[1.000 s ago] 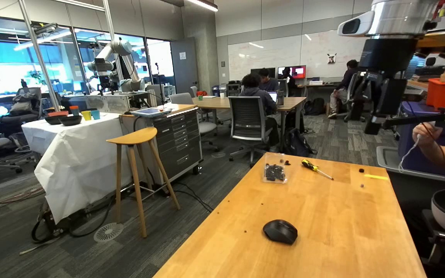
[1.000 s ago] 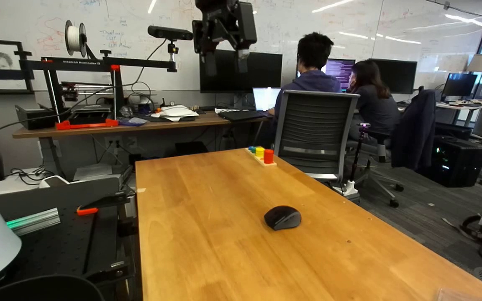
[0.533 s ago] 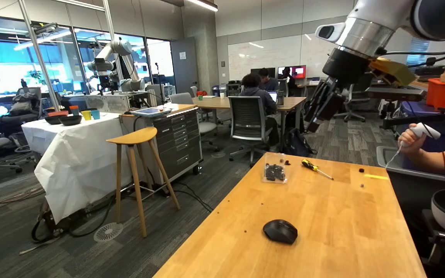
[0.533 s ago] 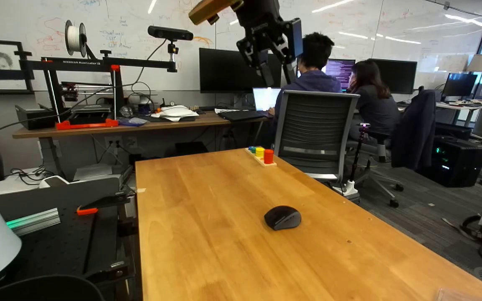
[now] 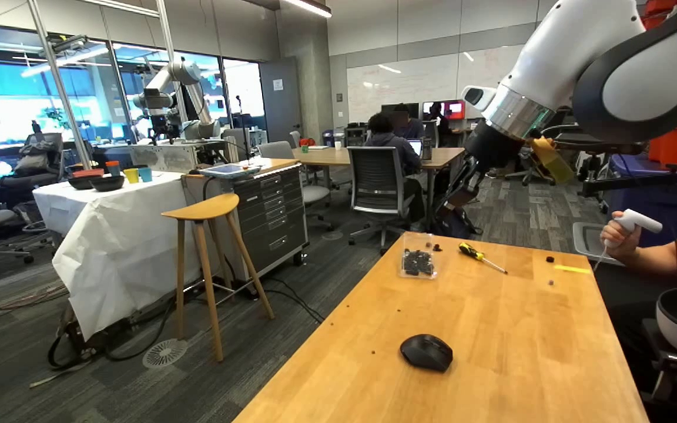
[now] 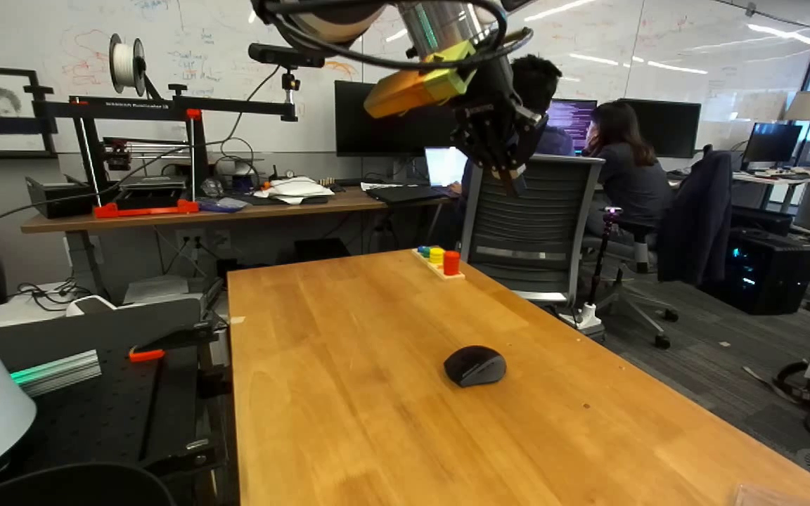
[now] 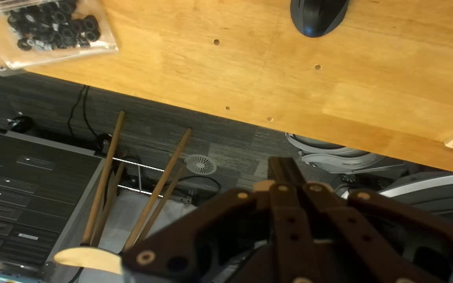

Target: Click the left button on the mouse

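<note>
- One small, glossy black, oval domed computer mouse (image 5: 426, 352), resting dome-up on a honey-coloured wooden tabletop (image 5: 509, 329); in plain sight in both exterior views; cropped by the top edge of the wrist view;
- Raised above tabletop height and well apart from the mouse, a black two-fingered gripper (image 7: 287, 171), tilted, at the end of a white robot arm with dark trim (image 5: 579, 47); both fingers pressed together in the wrist view;
- Near a corner of the tabletop, a clear plastic box (image 7: 106, 42) holding small black parts (image 5: 418, 262); close by, a yellow-and-black-handled screwdriver (image 5: 481, 257) with a slim metal shaft, lying flat; farther along, a flat bright yellow strip (image 5: 572, 269);
- At the far corner in an exterior view, a red cylindrical piece (image 6: 451, 263) on a pale wooden base (image 6: 440, 270), just beside a yellow piece (image 6: 436, 255);
- Off to one side, a human hand (image 5: 619, 239) wrapped around a white handheld controller (image 5: 636, 221);
- On the grey carpeted floor (image 5: 109, 388), a wooden stool with a curved seat (image 5: 203, 207).
</note>
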Controlling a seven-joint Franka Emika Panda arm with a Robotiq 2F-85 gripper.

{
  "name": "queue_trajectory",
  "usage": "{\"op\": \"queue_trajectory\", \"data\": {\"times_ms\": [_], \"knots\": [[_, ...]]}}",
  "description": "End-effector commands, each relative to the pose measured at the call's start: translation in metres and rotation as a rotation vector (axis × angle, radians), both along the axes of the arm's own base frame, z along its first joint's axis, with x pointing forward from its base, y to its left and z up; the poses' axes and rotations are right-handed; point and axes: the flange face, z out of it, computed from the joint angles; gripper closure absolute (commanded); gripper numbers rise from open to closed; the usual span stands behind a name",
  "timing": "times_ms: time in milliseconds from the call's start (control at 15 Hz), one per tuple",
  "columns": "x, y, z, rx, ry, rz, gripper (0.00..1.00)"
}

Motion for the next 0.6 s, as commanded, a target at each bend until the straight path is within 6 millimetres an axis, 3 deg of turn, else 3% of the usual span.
{"op": "queue_trajectory", "data": {"times_ms": [0,533], "knots": [[0.010,-0.006,-0.027,0.009,-0.002,-0.016,1.00],[0.005,-0.020,-0.112,0.009,0.150,-0.080,1.00]]}}
